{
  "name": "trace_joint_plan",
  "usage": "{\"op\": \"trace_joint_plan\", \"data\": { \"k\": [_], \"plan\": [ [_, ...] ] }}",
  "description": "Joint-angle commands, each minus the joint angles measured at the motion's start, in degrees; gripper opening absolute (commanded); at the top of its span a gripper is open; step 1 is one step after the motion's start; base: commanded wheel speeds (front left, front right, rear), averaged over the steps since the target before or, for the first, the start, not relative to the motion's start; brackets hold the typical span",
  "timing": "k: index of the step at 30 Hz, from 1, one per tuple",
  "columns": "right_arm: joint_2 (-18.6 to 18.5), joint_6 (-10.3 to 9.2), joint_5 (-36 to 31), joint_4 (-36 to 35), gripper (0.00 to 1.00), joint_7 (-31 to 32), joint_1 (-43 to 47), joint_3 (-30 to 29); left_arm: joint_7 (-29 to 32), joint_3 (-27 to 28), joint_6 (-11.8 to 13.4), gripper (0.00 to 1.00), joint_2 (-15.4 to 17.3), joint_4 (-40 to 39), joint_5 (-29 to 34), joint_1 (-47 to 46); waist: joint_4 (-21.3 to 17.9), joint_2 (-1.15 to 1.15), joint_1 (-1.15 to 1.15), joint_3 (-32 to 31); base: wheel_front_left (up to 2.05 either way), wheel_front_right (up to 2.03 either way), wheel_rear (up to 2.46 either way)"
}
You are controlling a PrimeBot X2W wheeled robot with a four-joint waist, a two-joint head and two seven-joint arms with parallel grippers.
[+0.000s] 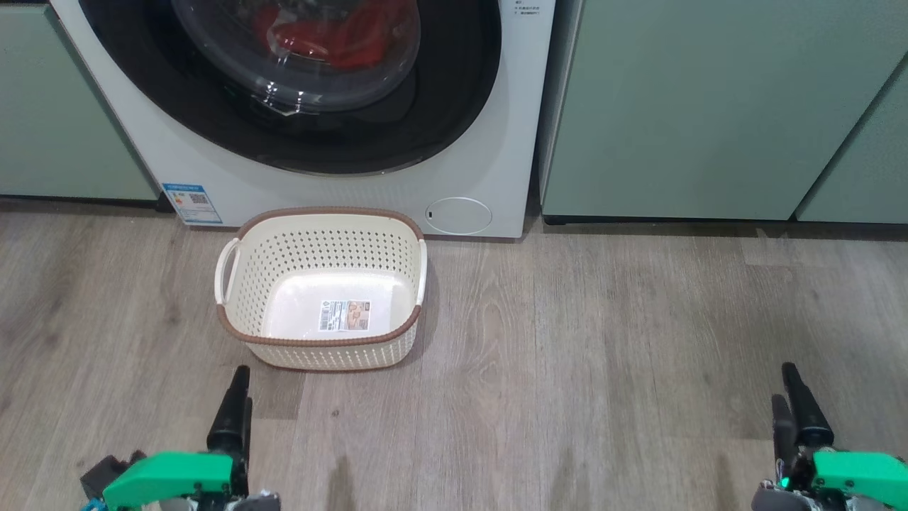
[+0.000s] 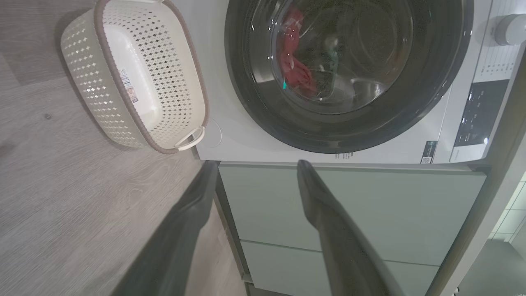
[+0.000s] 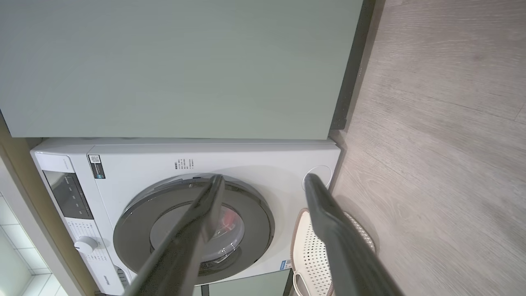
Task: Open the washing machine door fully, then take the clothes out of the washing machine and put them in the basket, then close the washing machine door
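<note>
My left fingers (image 1: 230, 415) and right fingers (image 1: 805, 408) hang spread, empty; I'd hook the door (image 1: 454, 106) by its rim, swinging wide over the basket (image 1: 326, 211).

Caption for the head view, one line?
Empty basket on the floor before the washing machine, door shut, red clothes inside; left gripper and right gripper low, empty.

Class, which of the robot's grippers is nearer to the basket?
Left. The left gripper sits just short of the basket's near left corner; the right gripper is far off to the basket's right.
</note>
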Motion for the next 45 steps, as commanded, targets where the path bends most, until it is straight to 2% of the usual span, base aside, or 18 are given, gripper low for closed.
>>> {"op": "trace_joint_plan", "data": {
  "k": [1,27,45],
  "plan": [
    [-0.42,-0.01,-1.98,-2.48,1.0,-0.7,-2.72,0.5,-0.59,0.91,0.06,1.0,0.31,-2.6,2.35,-2.94,0.04,0.0,0.0,0.05,0.0,0.0,0.0],
    [-0.56,-0.02,-28.05,-7.09,1.0,-4.87,-4.12,2.93,-4.81,-2.11,5.2,1.0,0.64,-7.83,25.38,-3.79,0.57,0.0,0.0,0.37,0.0,0.0,0.0],
    [-0.66,-0.02,-44.46,-7.85,1.0,-7.87,-5.06,4.49,-7.84,-4.52,9.79,1.0,2.53,-9.84,38.94,-4.59,0.67,0.0,0.0,0.25,0.0,0.0,0.0]
  ]
}}
